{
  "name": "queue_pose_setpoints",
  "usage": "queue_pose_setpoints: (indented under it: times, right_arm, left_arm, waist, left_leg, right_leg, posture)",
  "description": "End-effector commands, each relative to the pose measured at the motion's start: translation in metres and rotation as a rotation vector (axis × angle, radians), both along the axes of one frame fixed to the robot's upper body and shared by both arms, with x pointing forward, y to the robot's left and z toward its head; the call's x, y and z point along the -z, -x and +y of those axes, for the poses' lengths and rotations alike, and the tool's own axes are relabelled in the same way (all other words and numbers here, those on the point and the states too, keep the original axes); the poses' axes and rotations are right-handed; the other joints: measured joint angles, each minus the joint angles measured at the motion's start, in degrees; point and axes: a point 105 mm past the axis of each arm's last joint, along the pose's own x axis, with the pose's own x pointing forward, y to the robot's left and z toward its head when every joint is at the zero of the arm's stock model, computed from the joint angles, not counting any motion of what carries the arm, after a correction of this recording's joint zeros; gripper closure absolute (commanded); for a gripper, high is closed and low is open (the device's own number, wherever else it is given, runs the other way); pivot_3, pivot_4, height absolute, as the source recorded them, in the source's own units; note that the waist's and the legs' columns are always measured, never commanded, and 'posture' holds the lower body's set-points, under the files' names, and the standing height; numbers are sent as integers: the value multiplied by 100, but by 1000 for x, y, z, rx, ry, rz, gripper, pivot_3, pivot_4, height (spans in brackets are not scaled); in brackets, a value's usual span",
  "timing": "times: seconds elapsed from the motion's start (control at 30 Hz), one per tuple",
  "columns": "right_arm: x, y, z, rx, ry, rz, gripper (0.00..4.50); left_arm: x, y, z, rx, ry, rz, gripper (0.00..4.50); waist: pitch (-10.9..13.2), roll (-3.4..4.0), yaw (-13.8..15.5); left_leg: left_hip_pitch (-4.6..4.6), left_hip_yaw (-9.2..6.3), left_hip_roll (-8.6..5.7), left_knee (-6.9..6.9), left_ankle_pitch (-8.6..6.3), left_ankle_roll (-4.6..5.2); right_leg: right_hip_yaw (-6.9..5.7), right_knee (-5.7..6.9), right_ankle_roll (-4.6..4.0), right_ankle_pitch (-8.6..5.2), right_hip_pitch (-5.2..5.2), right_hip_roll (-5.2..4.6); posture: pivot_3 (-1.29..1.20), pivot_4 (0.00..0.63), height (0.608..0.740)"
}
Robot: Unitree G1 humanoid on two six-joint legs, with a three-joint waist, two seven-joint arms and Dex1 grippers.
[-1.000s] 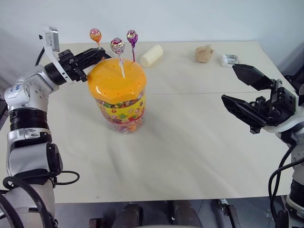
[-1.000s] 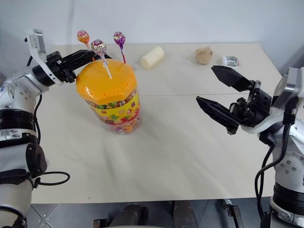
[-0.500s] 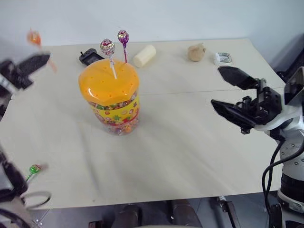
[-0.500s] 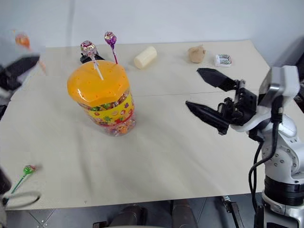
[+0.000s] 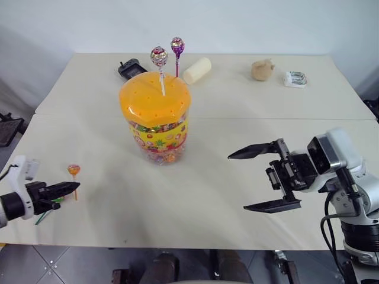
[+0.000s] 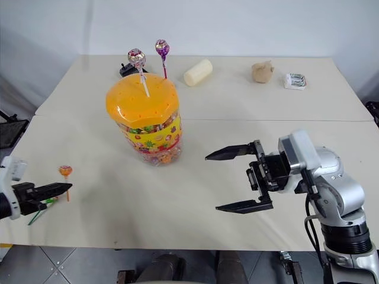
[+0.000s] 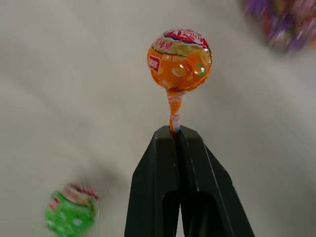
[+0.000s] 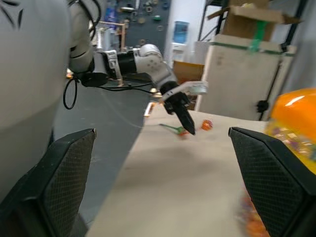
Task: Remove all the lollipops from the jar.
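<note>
2 lollipops have now been taken off the jar, and 2 are left to pull. Nearest, at the table's (image 5: 195,195) front left edge, the left gripper (image 5: 69,187) is seen closed on the stick of the orange lollipop (image 5: 73,170), the wrapped head standing just above the pinched fingertips (image 7: 174,143). 1 second ago that same lollipop was being gripped up beside the jar's lid; it has since been carried down and out to the near left corner, so the pull itself is judged complete and only the release remains. The green lollipop (image 6: 37,212) is found lying on the table just beside and below that gripper, so a drop spot is already marked there.

To the right, the right gripper (image 5: 269,179) is held above the table with its 2 fingers spread wide and nothing between them. It has been turned inward and brought slightly lower over the last second, pointing across toward the jar, which could be read as readiness for the next pick.

Farther back, the jar (image 5: 156,121) stands upright near the table's middle-left, its orange lid on. 2 sticks are still planted in the lid's far side: the pink-silver lollipop (image 5: 158,57) and the purple lollipop (image 5: 177,46), close together but not touching.
</note>
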Motion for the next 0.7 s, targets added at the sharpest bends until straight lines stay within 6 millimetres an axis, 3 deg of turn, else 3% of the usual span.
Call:
queue_pose_setpoints:
  times: [0.03,0.17,0.3,0.47,0.6,0.7]
  right_arm:
    - [-5,6,-2,-4,-1,-49,0]
    - [-6,6,-7,29,2,-42,0]
    - [-16,0,-10,102,-69,-10,0]
    - [-39,-24,4,216,-184,64,0]
    - [-49,-52,29,338,-172,92,0]
    - [-59,-71,61,376,-179,103,0]
  left_arm:
    - [-7,-2,1,-2,-48,-20,4021]
    - [-8,7,1,33,-73,25,2998]
    - [-33,8,6,80,-83,-52,1841]
    - [-91,6,16,199,6,-480,315]
    - [-109,17,16,293,65,-671,315]
    - [-121,22,5,361,105,-814,315]
  waist:
    - [0,-1,-15]
    - [0,-1,-60]
    - [2,3,-57]
    - [5,7,-78]
    - [5,15,-166]
    - [6,15,-192]
  left_leg:
    - [0,0,3,0,-1,-3]
    - [2,9,12,-5,-4,-7]
    - [0,10,26,-7,-9,-10]
    - [2,18,38,-7,-4,-21]
    - [5,19,46,-12,-6,-28]
    - [1,24,47,-11,-6,-27]
  right_leg:
    - [-3,-1,0,0,0,3]
    - [-8,-2,-2,0,-6,14]
    - [-9,-7,-9,2,-4,24]
    - [-15,-14,-17,4,-7,30]
    - [-22,-14,-29,4,-10,35]
    - [-21,-11,-31,6,-19,36]
  posture:
    - [0,150,740]
    - [0,150,740]
    - [0,150,740]
    - [0,150,740]
    - [0,150,740]
    - [0,150,740]
